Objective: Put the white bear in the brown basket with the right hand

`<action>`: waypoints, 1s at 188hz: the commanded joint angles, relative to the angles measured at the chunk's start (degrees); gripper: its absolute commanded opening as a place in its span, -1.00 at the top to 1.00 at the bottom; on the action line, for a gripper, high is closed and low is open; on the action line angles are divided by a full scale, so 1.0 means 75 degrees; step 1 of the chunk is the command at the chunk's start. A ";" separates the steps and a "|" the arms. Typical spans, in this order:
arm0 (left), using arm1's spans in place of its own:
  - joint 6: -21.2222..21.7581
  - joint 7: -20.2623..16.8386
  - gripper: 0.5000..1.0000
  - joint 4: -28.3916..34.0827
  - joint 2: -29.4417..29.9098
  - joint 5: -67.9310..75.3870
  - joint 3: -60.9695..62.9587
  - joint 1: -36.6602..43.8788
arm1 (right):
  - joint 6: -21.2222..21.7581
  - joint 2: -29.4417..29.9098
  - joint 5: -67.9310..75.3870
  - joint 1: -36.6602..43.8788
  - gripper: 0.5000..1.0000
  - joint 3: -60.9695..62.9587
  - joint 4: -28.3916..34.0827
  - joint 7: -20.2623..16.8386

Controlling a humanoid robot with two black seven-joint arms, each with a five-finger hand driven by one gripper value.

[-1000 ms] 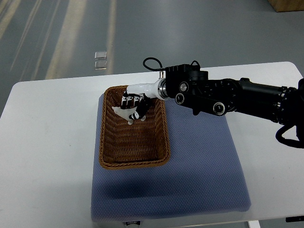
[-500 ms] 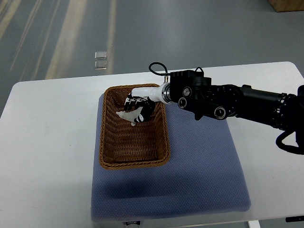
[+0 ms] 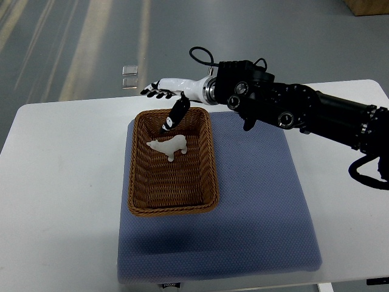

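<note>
We see white bear (image 3: 168, 146) lying in brown basket (image 3: 173, 208), far half | right hand (image 3: 169, 98) fingers spread, empty | placement done, only arm retreat left.

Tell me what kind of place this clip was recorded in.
Probably a lab or workshop test station: a plain white table on a bare grey floor, with only a blue mat, a brown basket holding a white bear, and the open right robot hand.
</note>
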 commanded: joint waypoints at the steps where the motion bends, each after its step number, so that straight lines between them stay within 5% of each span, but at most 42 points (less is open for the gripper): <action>1: -0.0001 0.0000 -1.00 0.0005 0.0000 -0.0003 0.0001 0.0004 | -0.0056 -0.0423 0.0009 -0.0272 -0.65 0.1068 -0.0029 0.0023; 65: -0.0001 0.0000 -1.00 -0.0018 0.0000 0.0009 0.0001 0.0004 | -0.0912 -0.0623 0.0535 -0.2920 -0.65 0.5920 -0.0287 0.0948; 117: 0.0034 0.0000 -1.00 -0.0065 0.0000 0.0009 -0.0011 0.0004 | -0.1381 -0.0248 0.4203 -0.3507 -0.70 0.6905 -0.1447 0.1077; 161: 0.0057 0.0000 -1.00 -0.0077 0.0000 0.0009 -0.0011 0.0004 | -0.1275 -0.0166 0.6266 -0.3589 -0.70 0.6882 -0.1658 0.1487; 188: 0.0069 0.0000 -1.00 -0.0065 0.0000 0.0009 -0.0011 -0.0008 | -0.0421 -0.0119 0.6395 -0.3718 -0.70 0.6870 -0.1658 0.1499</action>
